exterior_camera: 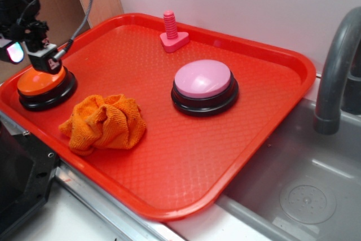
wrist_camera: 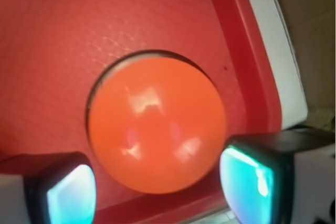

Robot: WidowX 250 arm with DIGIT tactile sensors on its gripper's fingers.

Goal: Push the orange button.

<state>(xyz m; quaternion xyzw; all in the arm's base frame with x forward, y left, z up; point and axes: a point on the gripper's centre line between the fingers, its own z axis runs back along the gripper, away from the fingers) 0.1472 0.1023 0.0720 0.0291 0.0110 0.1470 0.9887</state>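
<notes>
The orange button, a glossy orange dome on a black ring base, sits at the far left of the red tray. In the wrist view the orange button fills the middle of the picture. My gripper hangs right over it, and neither finger rests on the dome's top. The gripper is open. Its two cyan-padded fingertips stand wide apart on either side of the dome's near edge, with nothing gripped between them.
A pink-domed button stands mid-tray, an orange knitted cloth lies near the front left, and a pink bolt-shaped toy stands at the back. A grey sink and faucet are to the right. The tray's rim runs close beside the button.
</notes>
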